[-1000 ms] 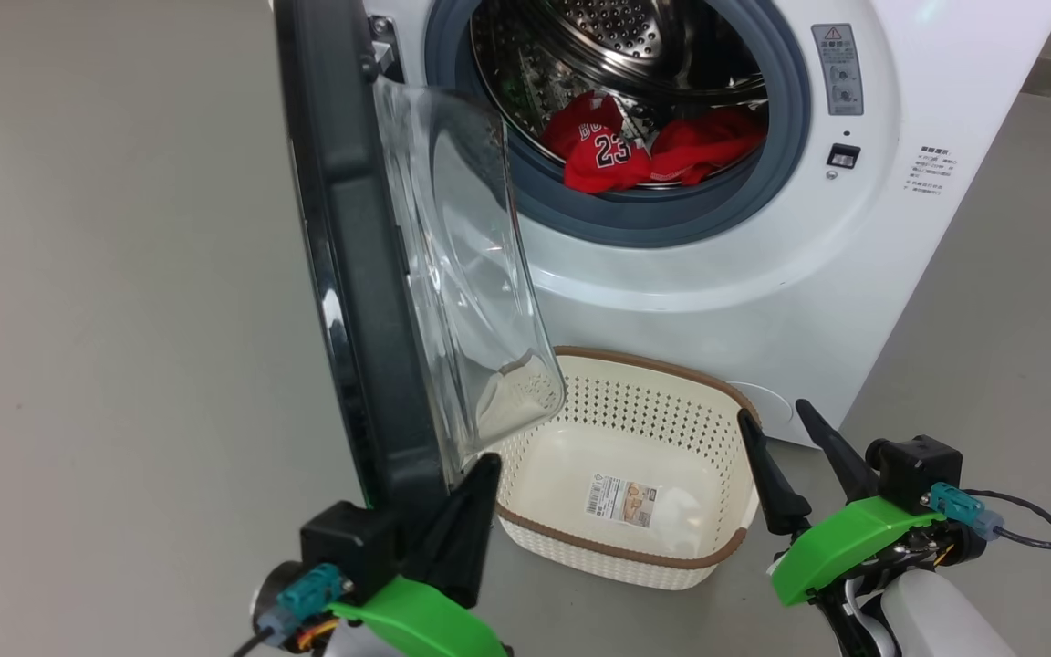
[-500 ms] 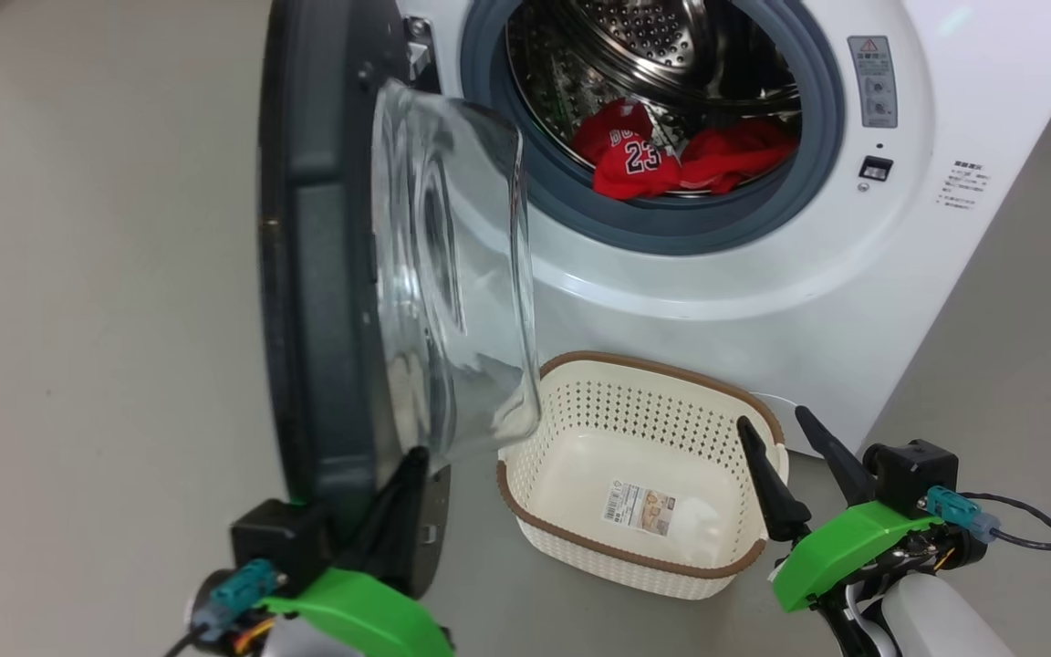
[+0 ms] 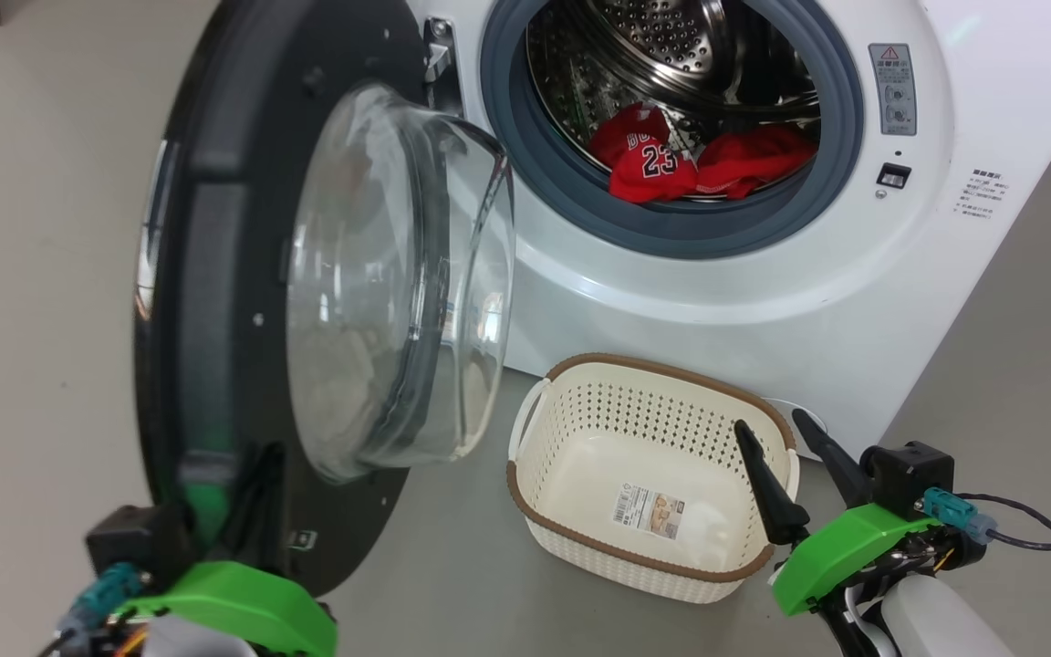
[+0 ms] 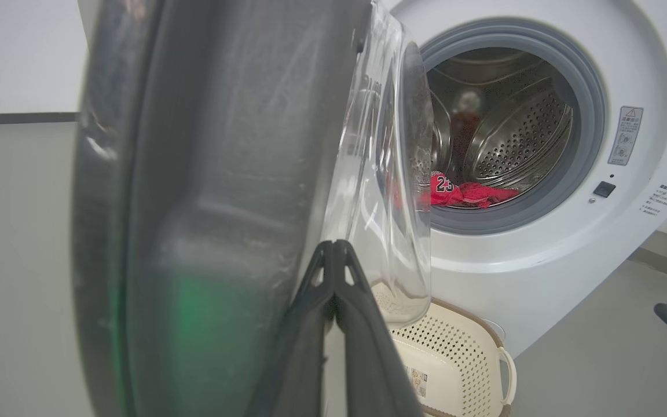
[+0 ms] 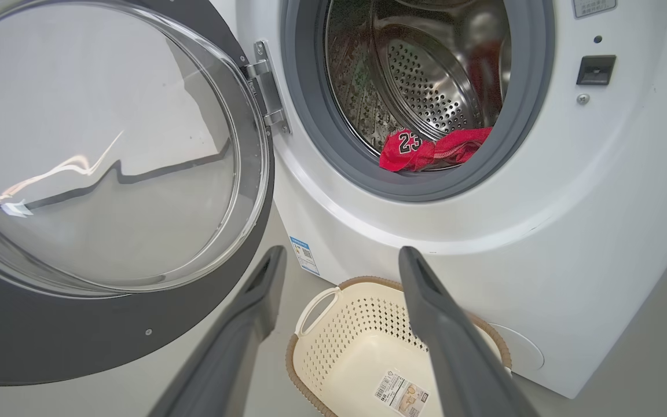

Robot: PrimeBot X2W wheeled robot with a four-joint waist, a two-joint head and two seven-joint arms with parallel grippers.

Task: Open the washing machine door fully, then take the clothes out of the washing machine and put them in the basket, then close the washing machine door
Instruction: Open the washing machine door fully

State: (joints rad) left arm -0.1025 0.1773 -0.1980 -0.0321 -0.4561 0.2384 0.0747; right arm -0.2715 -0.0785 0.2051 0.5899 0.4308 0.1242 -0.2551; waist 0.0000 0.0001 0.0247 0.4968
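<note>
In the head view the washing machine door (image 3: 215, 274) stands swung out at nine o'clock, not yet flat back. The left gripper (image 3: 261, 465), pressed shut on nothing, leans at its lower inner face at seven. We judge this bare push could skid off the glossy black and let the door drift back across the drum (image 3: 653, 41). The red clothes (image 3: 690, 169) lie in the washing machine (image 3: 763, 301) at one o'clock. The basket (image 3: 619, 555) sits empty at five, where the right gripper (image 3: 770, 420), jaws wide and empty, could nudge its rim. In the left wrist view the door overlaps only the left edge of the opening, and we cannot tell whether the fingertips (image 4: 348, 278) truly touch it. In the right wrist view the fingers (image 5: 426, 301) cut across the basket, and the drum's depth is too dark to tell what lies under the red heap.
</note>
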